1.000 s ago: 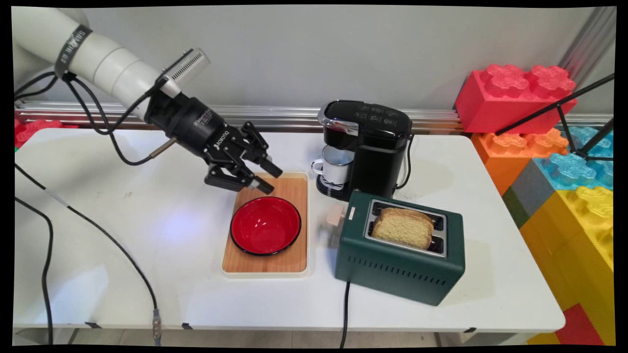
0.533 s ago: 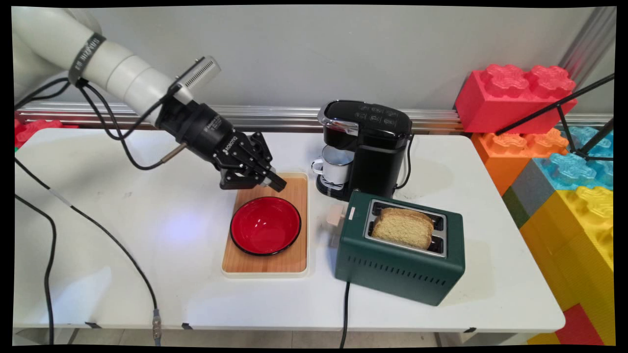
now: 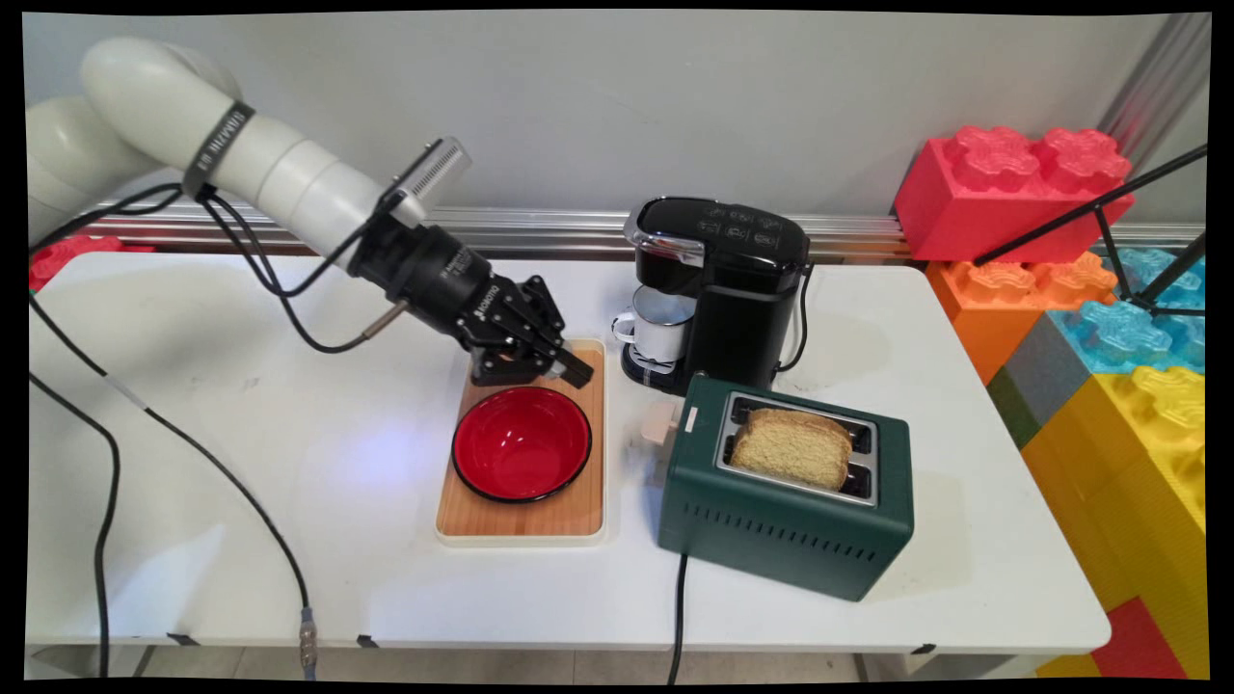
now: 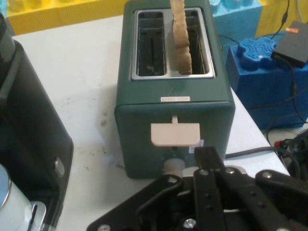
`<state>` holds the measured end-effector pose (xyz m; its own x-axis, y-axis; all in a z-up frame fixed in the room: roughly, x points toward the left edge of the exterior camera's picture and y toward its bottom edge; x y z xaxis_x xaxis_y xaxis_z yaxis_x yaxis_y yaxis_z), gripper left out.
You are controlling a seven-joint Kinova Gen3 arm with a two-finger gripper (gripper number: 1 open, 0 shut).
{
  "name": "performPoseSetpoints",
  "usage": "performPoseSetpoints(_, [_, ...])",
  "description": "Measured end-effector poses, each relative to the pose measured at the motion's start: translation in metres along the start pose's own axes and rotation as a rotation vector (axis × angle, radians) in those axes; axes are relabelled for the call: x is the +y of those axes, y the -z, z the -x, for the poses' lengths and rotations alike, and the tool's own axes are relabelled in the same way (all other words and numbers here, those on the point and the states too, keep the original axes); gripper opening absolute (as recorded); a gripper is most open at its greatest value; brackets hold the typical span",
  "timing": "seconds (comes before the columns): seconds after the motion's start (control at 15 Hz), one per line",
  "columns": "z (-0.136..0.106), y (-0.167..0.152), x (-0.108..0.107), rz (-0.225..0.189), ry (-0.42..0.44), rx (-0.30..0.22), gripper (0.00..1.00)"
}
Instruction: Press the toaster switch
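My gripper (image 3: 576, 374) hangs shut and empty over the far end of a wooden board (image 3: 578, 501), just behind a red bowl (image 3: 522, 442) that sits on it. It points right toward a green toaster (image 3: 786, 520). In the hand view the closed fingertips (image 4: 207, 155) line up just below the toaster's cream lever (image 4: 174, 134), with a gap between them. A bread slice (image 4: 181, 43) stands upright in the toaster's (image 4: 144, 120) right slot; the left slot is empty. The bread slice (image 3: 792, 446) shows in the main view too.
A black coffee machine (image 3: 718, 289) with a white mug (image 3: 660, 333) under its spout stands behind the toaster, close to the gripper's right. Big toy bricks (image 3: 1012, 193) are stacked past the table's right edge. The toaster's cord (image 3: 678, 617) drops over the front edge.
The gripper's fingers have gone from open to shut. The hand has moved right and slightly down, from the board's far left corner to its far right part, nearer the toaster.
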<state>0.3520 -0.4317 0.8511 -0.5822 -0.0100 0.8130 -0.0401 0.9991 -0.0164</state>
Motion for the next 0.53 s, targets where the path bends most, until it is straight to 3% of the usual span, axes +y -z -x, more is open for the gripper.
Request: performPoseSetpoints(0.53, [-0.001, -0.03, -0.007, -0.006, 0.015, 0.035, 0.0])
